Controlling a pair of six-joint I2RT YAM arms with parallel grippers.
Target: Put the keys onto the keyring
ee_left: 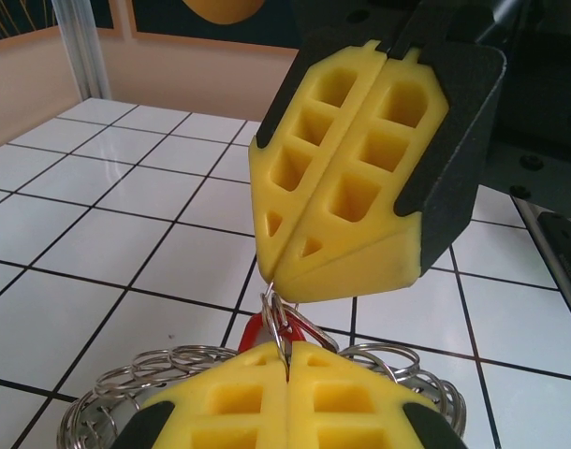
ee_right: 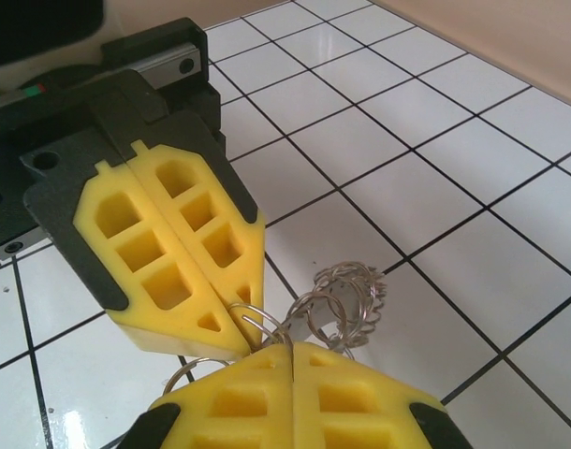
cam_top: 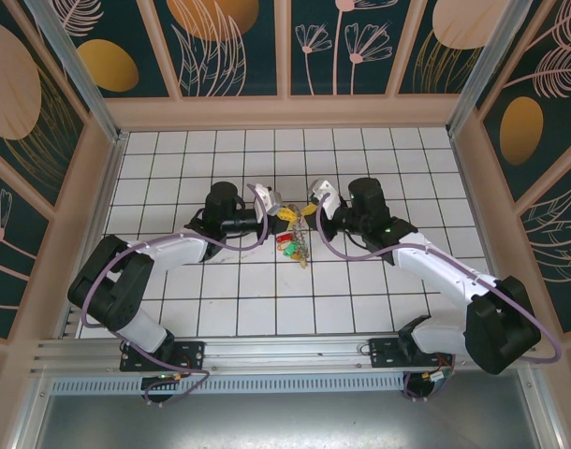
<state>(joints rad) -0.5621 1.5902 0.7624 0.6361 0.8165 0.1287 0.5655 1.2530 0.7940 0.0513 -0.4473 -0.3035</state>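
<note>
Over the middle tiles my left gripper (cam_top: 284, 211) and right gripper (cam_top: 304, 208) meet tip to tip. Both are shut on a small wire ring (ee_left: 278, 313) stretched between them. In the left wrist view my left gripper (ee_left: 287, 348) pinches the ring's lower end and the right gripper (ee_left: 271, 279) bites its top. The red head of a key (ee_left: 253, 329) shows just behind. The keyring (ee_left: 145, 369), a hoop of chained loops, hangs below in the air. From the right wrist, my right gripper (ee_right: 291, 348) faces the left gripper (ee_right: 239, 323), with the keyring (ee_right: 356, 290) beyond. Green and red keys (cam_top: 287, 243) hang under the tips.
White tiled floor (cam_top: 379, 281) with black grout lines spreads all round the cluster. Patterned walls (cam_top: 285, 47) close the back and both sides. A metal rail (cam_top: 285, 351) carries the arm bases at the near edge.
</note>
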